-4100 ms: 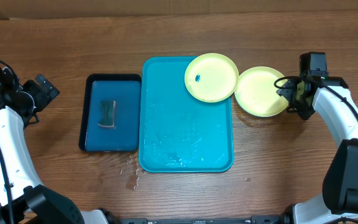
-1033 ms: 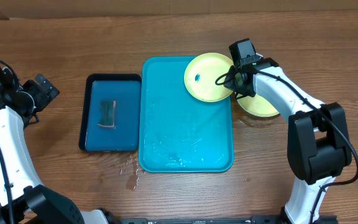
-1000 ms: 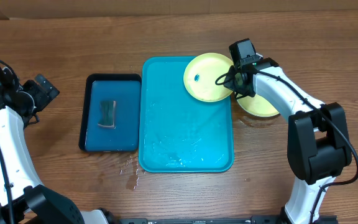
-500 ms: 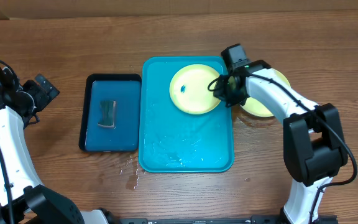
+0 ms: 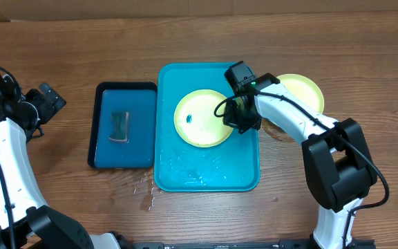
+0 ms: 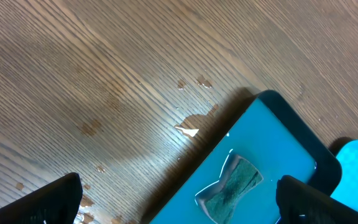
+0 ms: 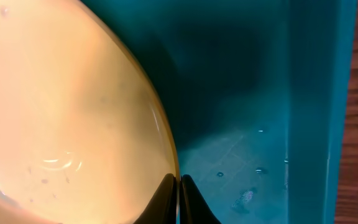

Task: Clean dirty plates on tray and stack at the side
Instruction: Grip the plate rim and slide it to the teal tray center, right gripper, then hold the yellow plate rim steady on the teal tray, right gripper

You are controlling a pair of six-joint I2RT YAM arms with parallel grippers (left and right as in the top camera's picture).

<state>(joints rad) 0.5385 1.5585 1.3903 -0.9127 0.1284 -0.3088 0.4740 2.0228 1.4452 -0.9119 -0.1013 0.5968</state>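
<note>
The right claw (image 5: 232,119), clenched on the rim of the smeared yellow-green plate (image 5: 200,119), has dragged it from the far right corner of the turquoise tray (image 5: 206,176) toward the middle. The plate now sits just left of the claw. To the claw's right, off the tray, a second yellow-green plate (image 5: 301,87) stays on the wooden table (image 5: 309,28). The left claw (image 5: 49,97) remains spread wide.
</note>
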